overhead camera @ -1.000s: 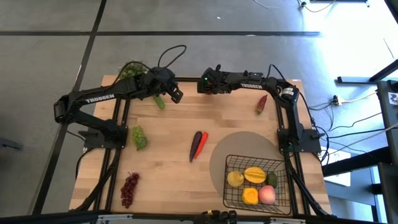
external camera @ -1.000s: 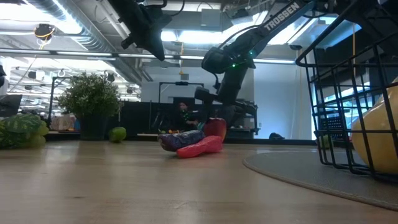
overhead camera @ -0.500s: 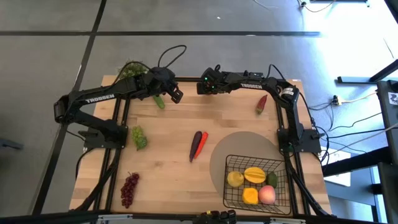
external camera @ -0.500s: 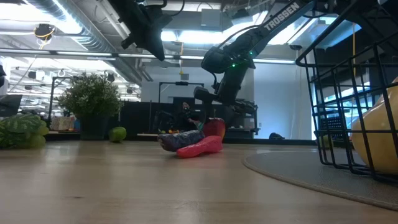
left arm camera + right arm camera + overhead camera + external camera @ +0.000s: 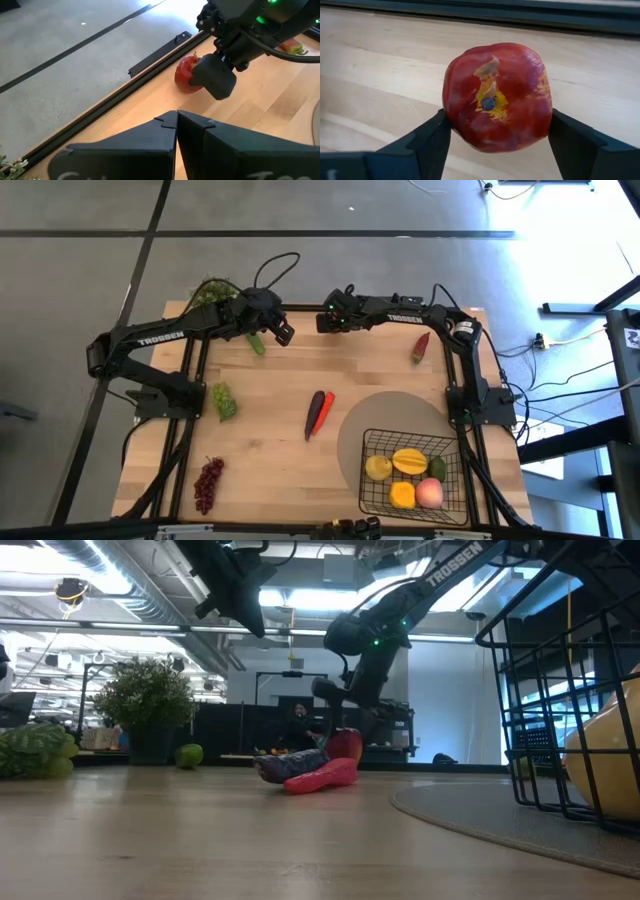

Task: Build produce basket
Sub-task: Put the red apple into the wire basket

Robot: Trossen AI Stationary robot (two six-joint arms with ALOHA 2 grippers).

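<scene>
**Apple between my right claw's fingers**

Apple [image 5: 496, 97], red, sits at the tabletop's [image 5: 270, 410] far edge, well apart from the wire basket [image 5: 413, 472] at the near right corner. My right claw [image 5: 496, 142] is part open over it, not gripping it. My left claw [image 5: 283, 333] hangs closed above the far edge, just beside the apple, over a green cucumber [image 5: 256, 343]. Mango [image 5: 409, 461] and peach [image 5: 430, 494] lie in the basket.
</scene>
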